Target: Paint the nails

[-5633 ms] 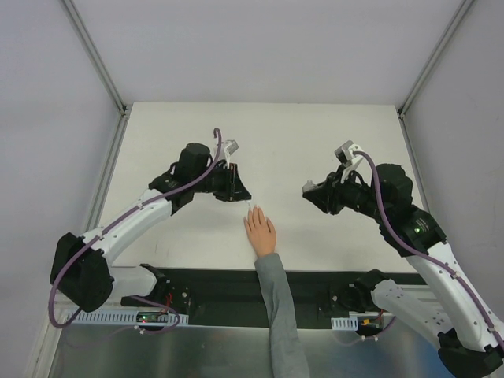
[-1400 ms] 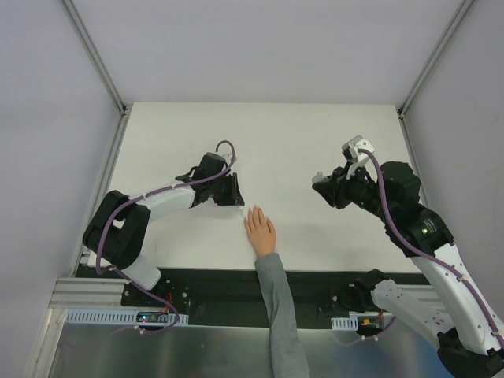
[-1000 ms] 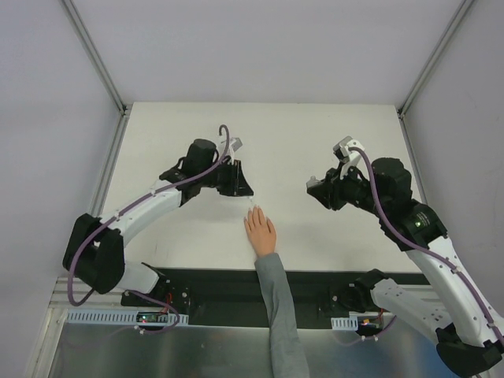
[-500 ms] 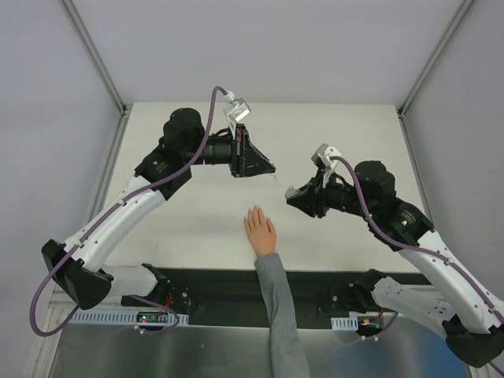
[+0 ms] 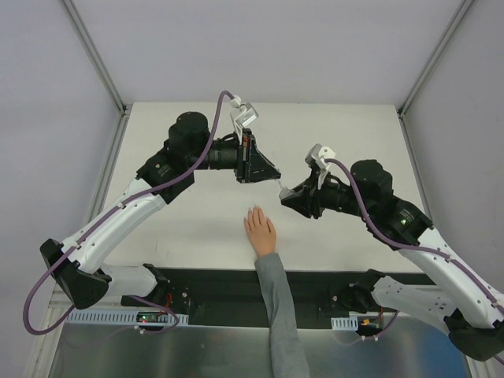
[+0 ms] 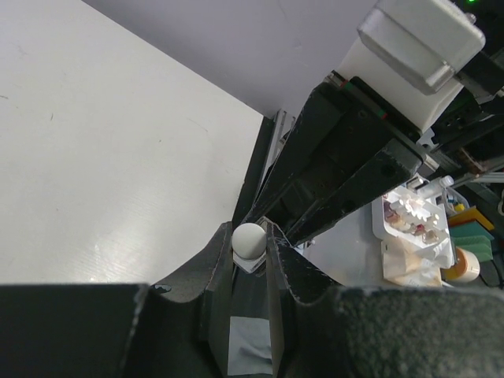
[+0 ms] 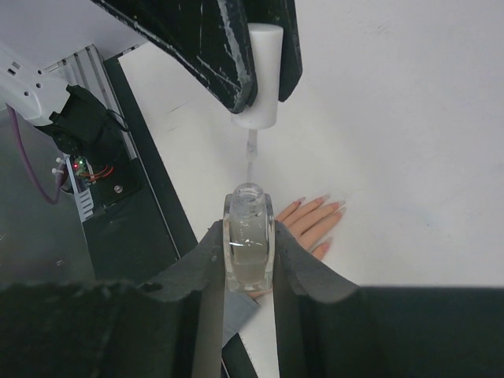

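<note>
One pale peach-pink hand (image 5: 261,231) lies flat, palm down, near the middle of the table's (image 5: 173,142) near edge, its grey sleeve (image 5: 277,307) crossing that edge. Its long axis runs from the near edge toward the far edge, leaning slightly to the left, with the fingers together and pointing away from the arm bases. The nails (image 5: 253,210) sit at the far ends of those fingers, barely distinct from the skin in the top view. In the right wrist view they show as small pink tips (image 7: 339,207).

Beyond the fingertips and to their right, raised off the table, the right gripper (image 5: 285,194) is clamped on a small clear bottle (image 7: 249,236), which stands upright between its fingers with the neck open. The nails lie lower than that bottle and apart from it, with nothing touching them.

Farther still, the left gripper (image 5: 276,176) comes in from the left and is closed on a white cap (image 7: 258,75). A thin brush stem (image 7: 251,153) runs from the cap down to the bottle's mouth, but whether its tip is inside cannot be told. The left wrist view shows the cap's rounded end (image 6: 250,239) pinched between narrowly parted fingers, with the right gripper just beyond it.
</note>
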### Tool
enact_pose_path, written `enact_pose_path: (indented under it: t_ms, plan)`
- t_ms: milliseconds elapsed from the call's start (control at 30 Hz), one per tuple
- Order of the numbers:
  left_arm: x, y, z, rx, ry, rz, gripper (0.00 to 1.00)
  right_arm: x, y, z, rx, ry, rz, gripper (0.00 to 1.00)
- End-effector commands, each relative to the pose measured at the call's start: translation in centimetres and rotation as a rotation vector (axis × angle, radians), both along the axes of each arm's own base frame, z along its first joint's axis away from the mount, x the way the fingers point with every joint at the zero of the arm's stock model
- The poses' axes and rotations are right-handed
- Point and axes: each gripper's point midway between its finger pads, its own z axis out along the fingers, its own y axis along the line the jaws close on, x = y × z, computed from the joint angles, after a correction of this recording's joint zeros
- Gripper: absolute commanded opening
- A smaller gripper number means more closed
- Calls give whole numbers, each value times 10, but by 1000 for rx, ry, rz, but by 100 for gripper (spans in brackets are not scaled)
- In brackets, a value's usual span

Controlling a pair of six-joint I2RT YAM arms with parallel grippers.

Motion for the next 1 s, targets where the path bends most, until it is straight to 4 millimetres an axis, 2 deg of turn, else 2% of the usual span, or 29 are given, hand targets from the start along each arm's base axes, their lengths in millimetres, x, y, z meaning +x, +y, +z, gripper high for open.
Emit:
enact_pose_path:
  t_ms: [0, 967]
  plan:
    - [-5, 7, 34, -51, -81, 19, 0, 0, 6, 26, 51, -70, 22, 1]
    - [-6, 4, 26, -27, -60, -2, 0, 3, 14, 31, 57, -82, 24, 1]
